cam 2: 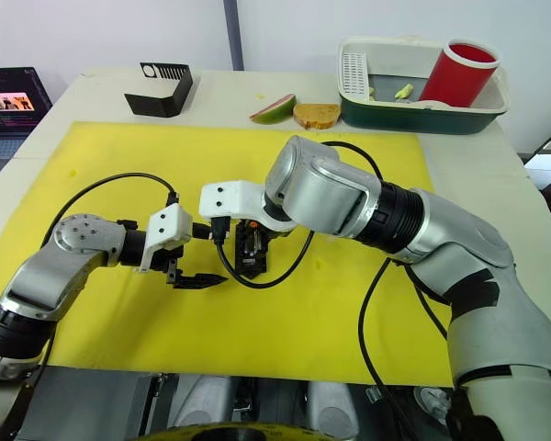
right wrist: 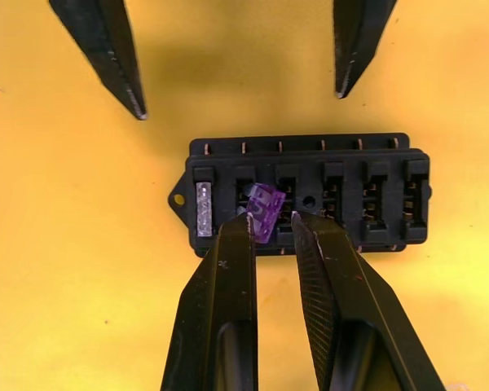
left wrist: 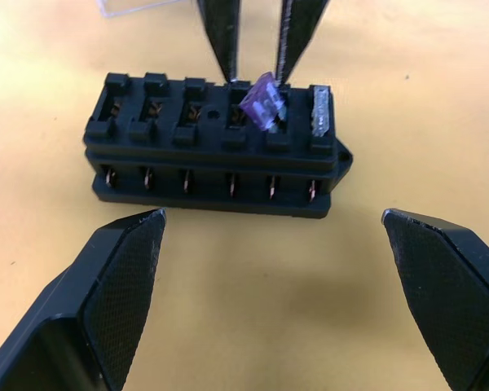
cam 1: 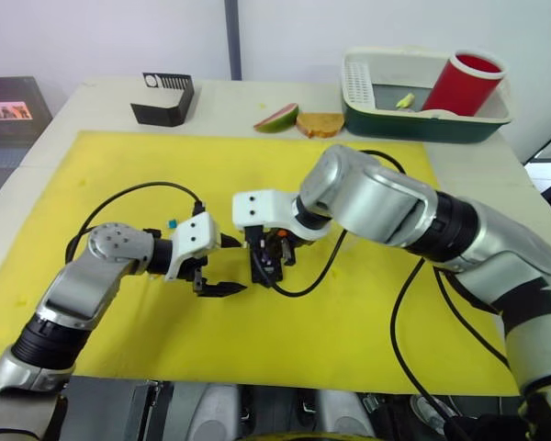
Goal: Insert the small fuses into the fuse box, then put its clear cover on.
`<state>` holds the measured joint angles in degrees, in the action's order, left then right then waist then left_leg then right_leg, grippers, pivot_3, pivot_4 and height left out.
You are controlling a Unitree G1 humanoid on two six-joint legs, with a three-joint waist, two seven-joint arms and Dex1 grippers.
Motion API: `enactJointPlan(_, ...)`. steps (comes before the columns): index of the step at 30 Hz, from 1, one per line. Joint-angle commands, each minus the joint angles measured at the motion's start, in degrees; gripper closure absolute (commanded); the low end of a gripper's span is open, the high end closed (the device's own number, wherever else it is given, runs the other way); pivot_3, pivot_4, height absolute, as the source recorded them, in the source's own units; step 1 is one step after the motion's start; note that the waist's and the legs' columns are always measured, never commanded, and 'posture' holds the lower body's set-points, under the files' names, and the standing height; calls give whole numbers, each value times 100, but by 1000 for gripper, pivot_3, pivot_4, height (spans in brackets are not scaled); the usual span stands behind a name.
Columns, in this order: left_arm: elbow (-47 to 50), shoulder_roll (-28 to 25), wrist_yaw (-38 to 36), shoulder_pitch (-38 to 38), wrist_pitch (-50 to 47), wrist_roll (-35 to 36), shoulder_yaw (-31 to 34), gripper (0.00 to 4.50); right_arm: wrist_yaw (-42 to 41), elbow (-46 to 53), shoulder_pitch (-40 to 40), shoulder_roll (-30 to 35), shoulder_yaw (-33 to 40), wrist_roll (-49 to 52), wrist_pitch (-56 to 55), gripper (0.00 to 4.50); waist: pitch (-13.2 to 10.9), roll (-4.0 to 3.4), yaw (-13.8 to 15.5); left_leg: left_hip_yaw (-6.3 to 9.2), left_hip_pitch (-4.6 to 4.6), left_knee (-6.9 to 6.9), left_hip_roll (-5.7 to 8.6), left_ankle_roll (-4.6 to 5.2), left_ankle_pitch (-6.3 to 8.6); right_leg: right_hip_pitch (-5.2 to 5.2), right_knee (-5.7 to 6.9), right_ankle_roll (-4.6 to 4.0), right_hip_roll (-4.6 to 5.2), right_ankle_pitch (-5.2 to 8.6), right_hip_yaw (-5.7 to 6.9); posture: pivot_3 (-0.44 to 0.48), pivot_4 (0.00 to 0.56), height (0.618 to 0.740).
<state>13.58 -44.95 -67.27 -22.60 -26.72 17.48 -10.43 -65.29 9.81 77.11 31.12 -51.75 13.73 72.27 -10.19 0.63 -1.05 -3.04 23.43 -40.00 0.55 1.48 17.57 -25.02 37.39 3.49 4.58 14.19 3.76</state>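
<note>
Over the fuse box (right wrist: 308,195), right fingers (right wrist: 228,269) narrow at a tilted purple fuse (right wrist: 265,210); left fingers (left wrist: 118,277) wide at 9 o'clock.

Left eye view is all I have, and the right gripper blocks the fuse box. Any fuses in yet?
Observer: One. A clear fuse sits seated in the end slot of the fuse box.
Operator: What's the right gripper doing?
Observer: The right gripper is slightly open at a purple fuse that stands tilted in the next slot, not pushed down.
Operator: Left gripper?
Observer: The left gripper is open, with its fingers wide of the box and touching nothing.
</note>
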Motion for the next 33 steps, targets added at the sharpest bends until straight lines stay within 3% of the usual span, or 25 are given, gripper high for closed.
enactJointPlan(1,60,-26,-8,-63,85,-1,51,0,10,34,-34,44,497,152,13,3647,0,0,1,0,0,0,0,0,0,0,0,0,0,0,0,0,150,740)
enactJointPlan(7,84,-72,-17,-8,81,7,94,0,312,311,-843,136,1766,406,-597,3647,0,0,22,1,1,1,0,-1,0,5,-8,0,3,0,1,0,150,740)
enactJointPlan(10,69,-91,-25,-5,79,15,117,0,82,572,-1407,550,1969,388,-1369,3647,0,0,31,1,1,4,0,-2,0,5,-13,0,4,0,1,0,150,740)
enactJointPlan(13,19,-112,-33,-17,90,19,139,0,121,604,-1738,484,2527,931,-707,3647,-1,0,25,0,1,4,0,-1,1,8,-16,0,3,-1,1,0,150,740)
enactJointPlan(20,-107,-124,-76,-88,121,7,122,0,523,574,-2443,333,2947,1040,-882,3647,-1,-1,9,1,-1,9,-1,0,1,5,-14,0,4,0,0,0,150,740)
enactJointPlan(33,-63,-139,-96,-88,61,15,132,0,808,421,-2641,137,2803,1098,-749,3647,-1,-2,28,1,0,7,-1,0,1,6,-16,0,3,0,1,0,150,740)
